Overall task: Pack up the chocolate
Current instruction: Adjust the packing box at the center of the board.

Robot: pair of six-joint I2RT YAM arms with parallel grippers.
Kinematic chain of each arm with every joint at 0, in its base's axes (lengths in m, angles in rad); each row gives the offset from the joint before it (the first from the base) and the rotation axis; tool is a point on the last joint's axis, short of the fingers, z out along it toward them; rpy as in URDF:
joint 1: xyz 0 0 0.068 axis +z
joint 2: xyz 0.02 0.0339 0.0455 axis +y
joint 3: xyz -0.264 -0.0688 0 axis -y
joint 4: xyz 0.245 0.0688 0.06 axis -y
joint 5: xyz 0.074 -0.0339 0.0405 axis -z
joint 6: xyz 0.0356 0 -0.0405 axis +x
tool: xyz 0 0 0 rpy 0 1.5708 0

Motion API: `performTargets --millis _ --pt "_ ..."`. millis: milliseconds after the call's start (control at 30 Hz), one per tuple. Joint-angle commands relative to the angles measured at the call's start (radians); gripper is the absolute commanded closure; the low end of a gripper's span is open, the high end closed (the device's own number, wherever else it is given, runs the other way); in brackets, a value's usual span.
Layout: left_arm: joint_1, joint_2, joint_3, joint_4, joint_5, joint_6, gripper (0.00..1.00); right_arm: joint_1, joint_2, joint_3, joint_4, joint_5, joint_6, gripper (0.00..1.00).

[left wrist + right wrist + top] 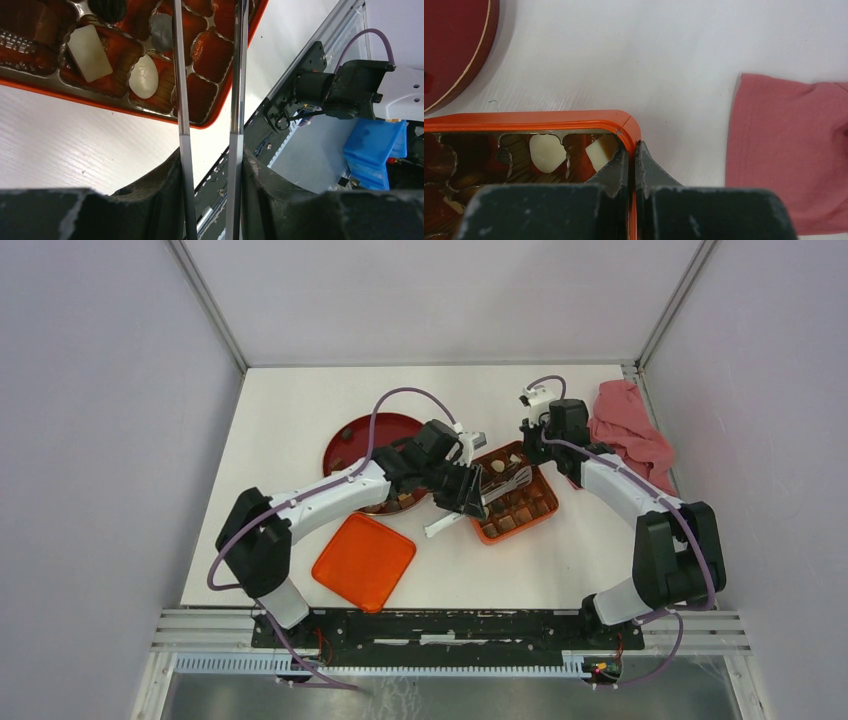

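Chocolate pieces lie in the square orange box (553, 512). In the left wrist view I see a white block (89, 52), a white oval (143, 76) and a dark piece (107, 7) in its compartments. Two cream pieces (545, 151) show in the right wrist view. A few pieces (400, 502) remain on the dark red plate (395, 428). My left gripper (470, 490) (210, 155) is shut on metal tongs (505, 485) (181, 100) that reach over the box. Their tips are out of the wrist view. My right gripper (530, 450) (633, 150) is shut on the box's far corner rim (524, 120).
An orange lid (364, 560) lies flat at the near left of the plate. A pink cloth (630, 430) (794, 150) is bunched at the far right by the wall. The plate's edge (454, 50) lies just left of the box.
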Motion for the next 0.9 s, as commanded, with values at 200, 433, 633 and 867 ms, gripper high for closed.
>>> performTargets --millis 200,433,633,867 --pt "-0.047 0.058 0.118 0.017 -0.035 0.044 0.97 0.005 -0.049 -0.009 0.075 -0.035 0.038 1.00" --pt "-0.064 0.037 0.120 0.015 -0.046 0.042 0.97 0.006 -0.038 -0.013 0.078 -0.036 0.038 1.00" --pt "-0.064 0.022 0.119 -0.007 -0.081 0.051 0.95 0.006 -0.037 -0.018 0.082 -0.038 0.038 0.99" --pt "-0.064 -0.055 0.095 -0.041 -0.143 0.050 0.90 -0.003 -0.020 -0.066 0.107 -0.034 0.038 0.98"
